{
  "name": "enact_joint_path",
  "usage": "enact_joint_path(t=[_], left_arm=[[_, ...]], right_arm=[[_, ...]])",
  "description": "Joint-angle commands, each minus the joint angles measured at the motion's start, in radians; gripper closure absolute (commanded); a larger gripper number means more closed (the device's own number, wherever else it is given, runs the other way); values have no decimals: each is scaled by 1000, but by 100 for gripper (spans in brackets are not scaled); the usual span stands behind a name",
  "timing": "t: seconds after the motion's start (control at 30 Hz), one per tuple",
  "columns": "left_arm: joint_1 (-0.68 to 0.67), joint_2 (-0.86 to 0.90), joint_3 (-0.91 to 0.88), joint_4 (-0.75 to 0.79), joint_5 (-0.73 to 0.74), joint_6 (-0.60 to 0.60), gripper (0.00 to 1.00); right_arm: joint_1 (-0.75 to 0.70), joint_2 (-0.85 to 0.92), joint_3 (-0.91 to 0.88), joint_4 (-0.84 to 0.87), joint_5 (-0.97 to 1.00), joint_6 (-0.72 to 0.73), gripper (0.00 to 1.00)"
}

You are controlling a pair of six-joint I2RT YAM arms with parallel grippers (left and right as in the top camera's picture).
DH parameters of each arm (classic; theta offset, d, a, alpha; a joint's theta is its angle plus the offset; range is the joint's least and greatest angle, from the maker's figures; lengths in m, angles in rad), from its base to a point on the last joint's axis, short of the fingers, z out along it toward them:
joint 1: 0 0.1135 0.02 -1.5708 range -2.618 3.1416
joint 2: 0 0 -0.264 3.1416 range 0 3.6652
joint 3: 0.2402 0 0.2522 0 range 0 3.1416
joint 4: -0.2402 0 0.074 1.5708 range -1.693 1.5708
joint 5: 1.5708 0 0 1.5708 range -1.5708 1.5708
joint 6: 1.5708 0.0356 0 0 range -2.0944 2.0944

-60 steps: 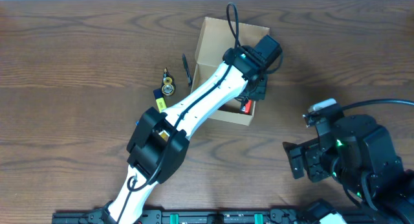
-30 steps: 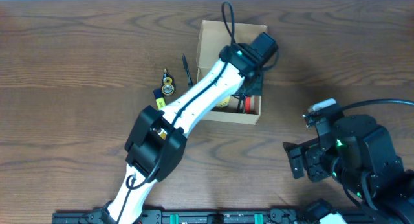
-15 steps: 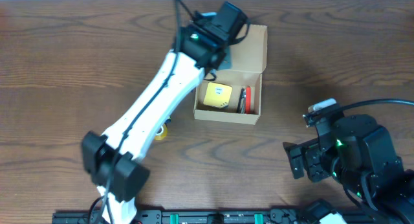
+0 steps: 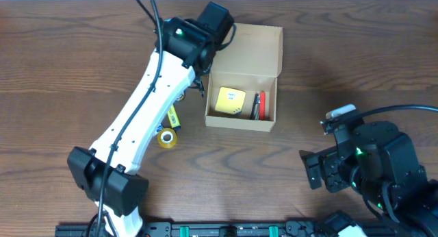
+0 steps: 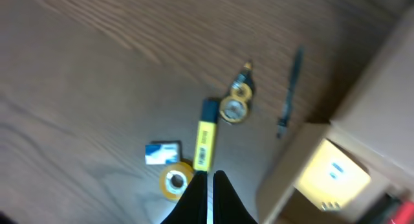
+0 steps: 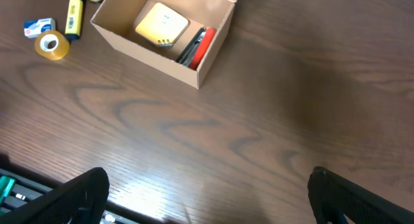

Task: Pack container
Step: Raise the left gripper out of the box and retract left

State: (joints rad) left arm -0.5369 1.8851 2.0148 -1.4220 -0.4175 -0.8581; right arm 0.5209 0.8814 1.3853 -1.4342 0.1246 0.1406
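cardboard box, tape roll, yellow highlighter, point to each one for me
cardboard box [image 4: 256, 48], overhead view, inner face of its open lid flap
tape roll [image 6: 52, 52], right wrist view, outer side of the roll
yellow highlighter [image 5: 204, 145], left wrist view, middle of the yellow barrel

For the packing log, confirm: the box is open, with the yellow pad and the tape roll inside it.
Not the tape roll: the right wrist view shows it on the table, outside the open box; the yellow pad is inside.
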Motion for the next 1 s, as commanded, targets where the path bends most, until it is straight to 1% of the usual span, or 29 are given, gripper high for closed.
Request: enact_joint_path(t=[0.0,0.23,0.37,0.5,0.6,0.83,0.97], left_arm=[[52,7,2,-10,-66,-21,94],[154,8,-6,19,-28,-9,95],[193,8,-6,40,-24,-10,94],[225,8,-6,44,11,-24,94],[243,8,-6,45,15,-57,94],[251,8,-14,46,19,-65,94],[250,8,-66,56,29,-89,94]], right_arm=[[-5,0,1,-1,6,-4,1],[-5,0,1,-2,6,-4,1],[-5,0,1,-2,6,-4,1],[-5,0,1,-1,6,-4,1],[-5,0,1,-1,6,-4,1],[-5,0,1,-1,6,-4,1],[-5,0,1,-1,6,-4,1]])
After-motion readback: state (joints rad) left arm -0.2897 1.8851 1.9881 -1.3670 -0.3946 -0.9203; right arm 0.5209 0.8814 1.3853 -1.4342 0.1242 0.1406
